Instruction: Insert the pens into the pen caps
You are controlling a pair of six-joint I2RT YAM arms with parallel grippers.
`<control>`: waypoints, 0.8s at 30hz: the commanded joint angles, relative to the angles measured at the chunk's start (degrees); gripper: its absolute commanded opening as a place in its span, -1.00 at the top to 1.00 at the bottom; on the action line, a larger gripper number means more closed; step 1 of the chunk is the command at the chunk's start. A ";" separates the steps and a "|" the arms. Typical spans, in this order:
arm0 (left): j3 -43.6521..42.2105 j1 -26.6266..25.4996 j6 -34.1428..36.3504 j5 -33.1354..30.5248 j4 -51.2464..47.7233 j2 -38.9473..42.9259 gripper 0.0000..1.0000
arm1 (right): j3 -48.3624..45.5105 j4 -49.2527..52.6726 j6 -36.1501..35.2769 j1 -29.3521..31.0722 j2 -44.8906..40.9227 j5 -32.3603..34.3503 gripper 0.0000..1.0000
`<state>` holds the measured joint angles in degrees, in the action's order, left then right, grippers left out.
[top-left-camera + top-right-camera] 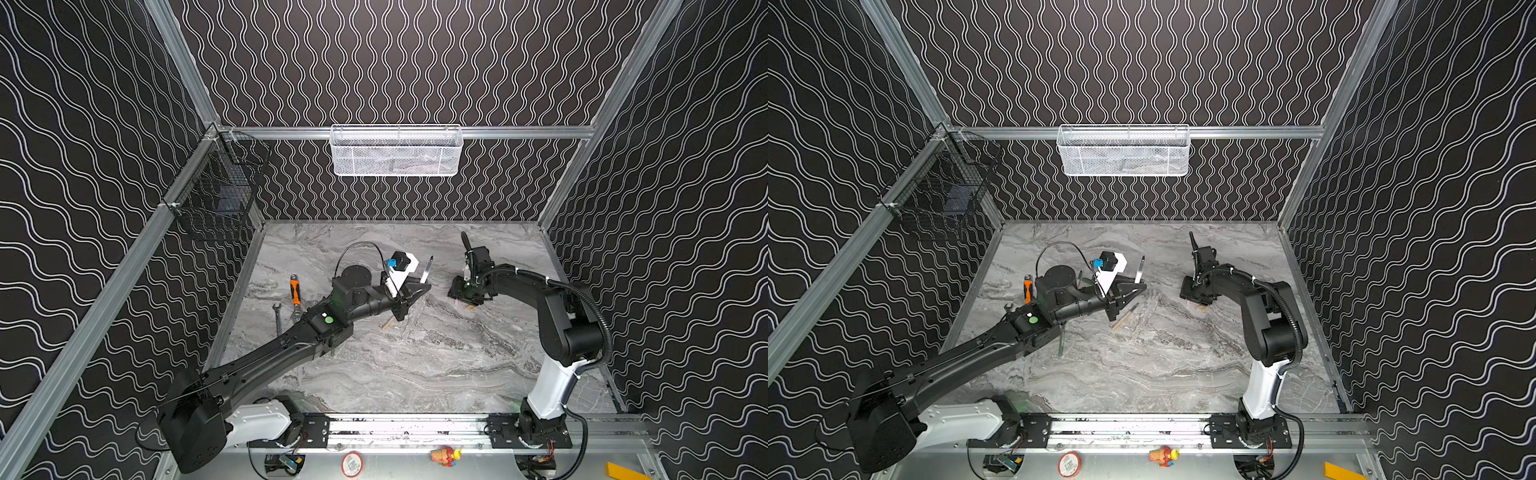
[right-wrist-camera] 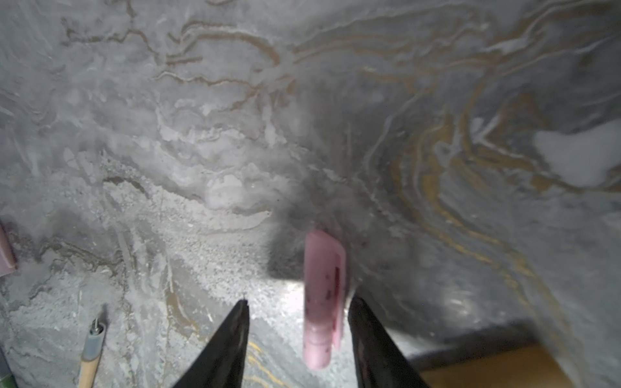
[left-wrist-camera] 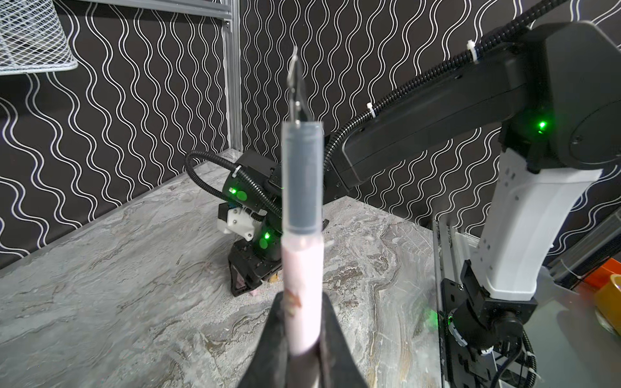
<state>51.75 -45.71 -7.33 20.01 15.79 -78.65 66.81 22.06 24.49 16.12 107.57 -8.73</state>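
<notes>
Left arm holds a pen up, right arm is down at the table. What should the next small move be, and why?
Probably close the right gripper on the pink cap. The cap lies on the marble table between the open jaws, not yet gripped, while the left gripper is shut on the pale pink pen, tip up, ready for capping.

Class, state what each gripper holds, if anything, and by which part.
Left gripper grips a pink pen by its pink barrel, tip end free. Right gripper holds nothing: its open jaws flank a pink cap.
</notes>
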 commanded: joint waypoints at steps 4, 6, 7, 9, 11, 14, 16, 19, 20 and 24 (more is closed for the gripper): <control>0.65 -0.17 0.21 0.12 0.55 -0.16 0.88 | 0.94 2.62 0.71 0.35 -0.45 3.11 -0.01; 0.38 -0.38 0.26 -0.21 0.82 0.07 0.88 | 2.07 3.84 -0.30 0.32 -1.44 3.04 0.00; 0.35 -0.43 0.31 -0.39 0.80 0.00 0.88 | 2.63 4.52 -0.70 0.15 -1.91 3.41 0.00; 0.75 -0.61 0.64 -0.21 0.13 -0.24 0.88 | 3.69 5.49 -1.46 -0.49 -2.82 3.80 0.03; 0.82 -0.74 0.65 -0.47 -0.09 -0.19 0.89 | 3.74 5.47 -1.16 -1.25 -3.41 3.77 0.09; 1.05 -0.89 0.65 -0.23 -0.28 -0.32 0.89 | 3.85 5.27 -0.59 -2.36 -2.62 2.71 0.16; 0.81 -1.07 0.52 -0.19 -0.11 -0.27 0.89 | 4.16 5.36 -0.02 -2.80 -1.78 2.79 0.23; 1.02 -1.35 0.96 -0.43 -0.38 -0.45 0.88 | 4.10 4.76 0.26 -3.02 -1.04 2.36 0.33; 1.24 -1.47 1.00 -0.41 -0.95 -0.60 0.89 | 4.12 4.65 0.29 -3.02 -0.71 2.15 0.34; 1.05 -1.89 1.27 -0.55 -0.69 -0.45 0.89 | 3.77 4.08 0.72 -3.02 -0.10 1.32 0.34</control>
<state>52.49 -47.35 -7.14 19.77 14.61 -78.98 70.50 26.22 24.45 13.08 107.07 -6.61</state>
